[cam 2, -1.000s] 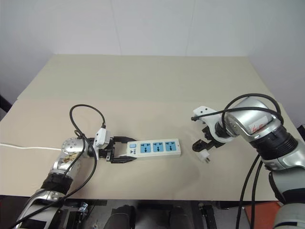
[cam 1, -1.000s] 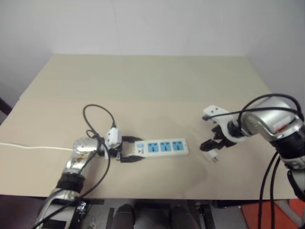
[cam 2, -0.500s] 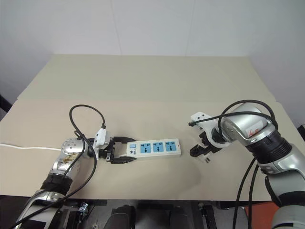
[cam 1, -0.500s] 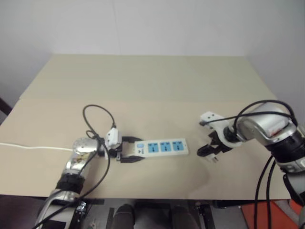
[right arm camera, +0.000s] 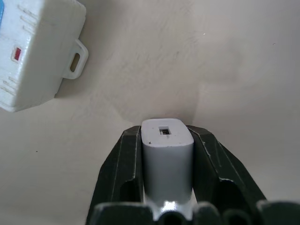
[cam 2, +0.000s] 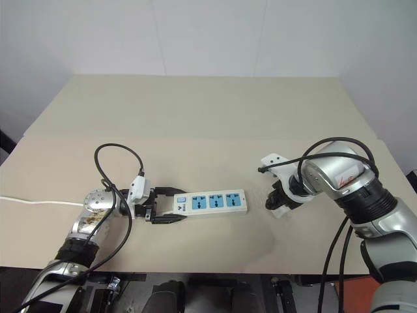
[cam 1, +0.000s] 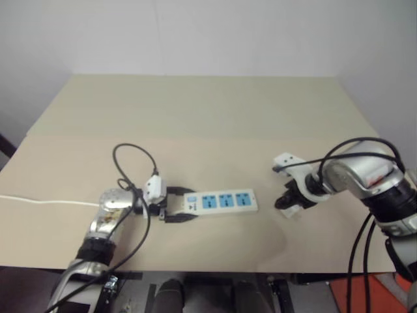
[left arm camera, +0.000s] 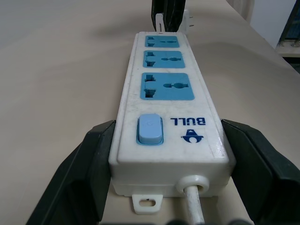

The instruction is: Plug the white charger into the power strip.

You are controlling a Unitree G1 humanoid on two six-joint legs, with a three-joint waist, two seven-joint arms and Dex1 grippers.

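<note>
head view: my right gripper (cam 2: 281,201) pinches the charger (cam 2: 280,209) on the table at 3 o'clock of the strip (cam 2: 210,201). left wrist: my left gripper (left arm camera: 171,161) clamps the strip's switch end. right wrist: charger squarely between fingers (right arm camera: 125,164); i should lift straight, prongs sideways.

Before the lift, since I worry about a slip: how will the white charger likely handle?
The white charger looks rigid and probably light for its size. Its smooth sides could slide between the right gripper fingers, which are shut on it. Its boxy shape shouldn't roll, though it might twist when pressed toward the power strip.
</note>
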